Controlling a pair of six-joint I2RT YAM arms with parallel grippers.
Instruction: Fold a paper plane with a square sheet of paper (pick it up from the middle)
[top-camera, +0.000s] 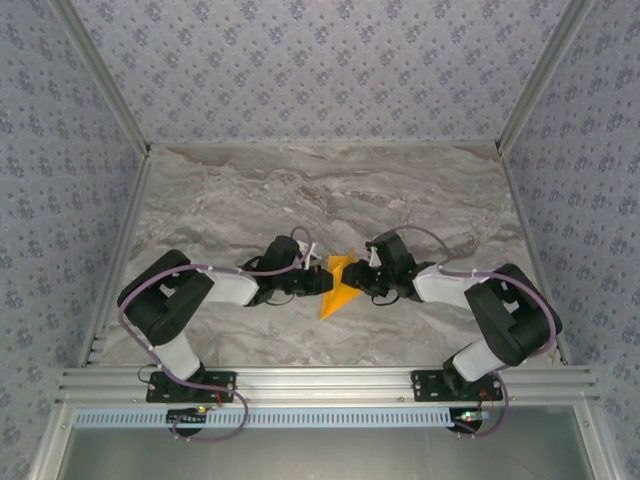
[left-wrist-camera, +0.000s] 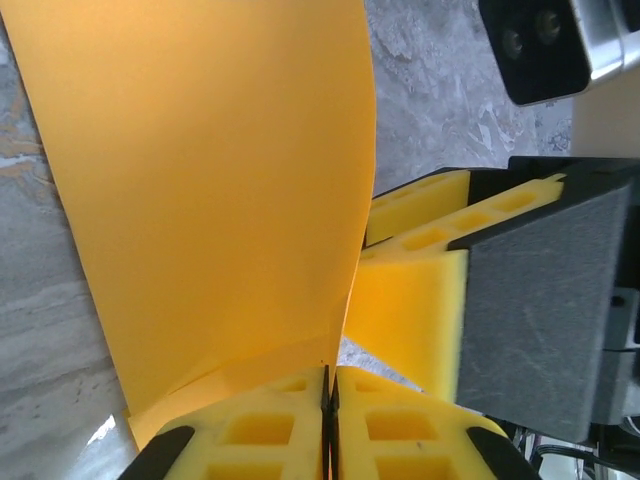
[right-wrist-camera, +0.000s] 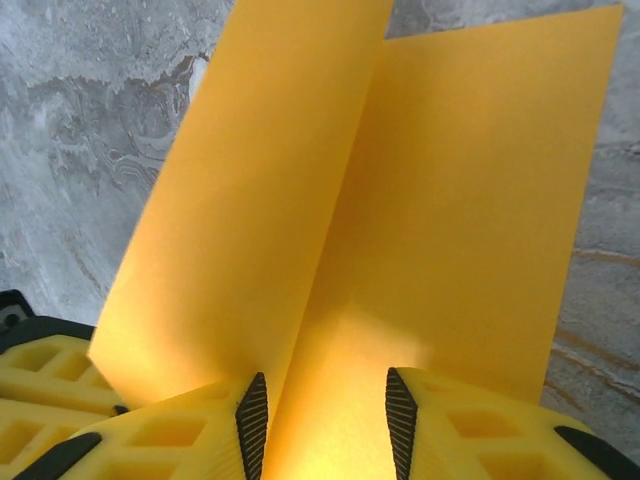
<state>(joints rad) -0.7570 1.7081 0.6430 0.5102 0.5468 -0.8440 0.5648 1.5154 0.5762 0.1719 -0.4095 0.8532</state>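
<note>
Two claws are meeting mid-tabletop (top-camera: 300, 190): left claw (left-wrist-camera: 327, 385) is clamping the folded paper (left-wrist-camera: 220, 200), right claw (right-wrist-camera: 325, 400) is gaping around it. Left should be gripping firmly while right is backing off straight, sparing the crease.

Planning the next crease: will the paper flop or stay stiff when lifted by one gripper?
Probably floppy: the paper bows in the left wrist view. Its crease may stiffen it somewhat. Likely light: the left gripper pinches it near one edge.

high rear overview; opposed close-up wrist views, same paper (left-wrist-camera: 200, 180)
</note>
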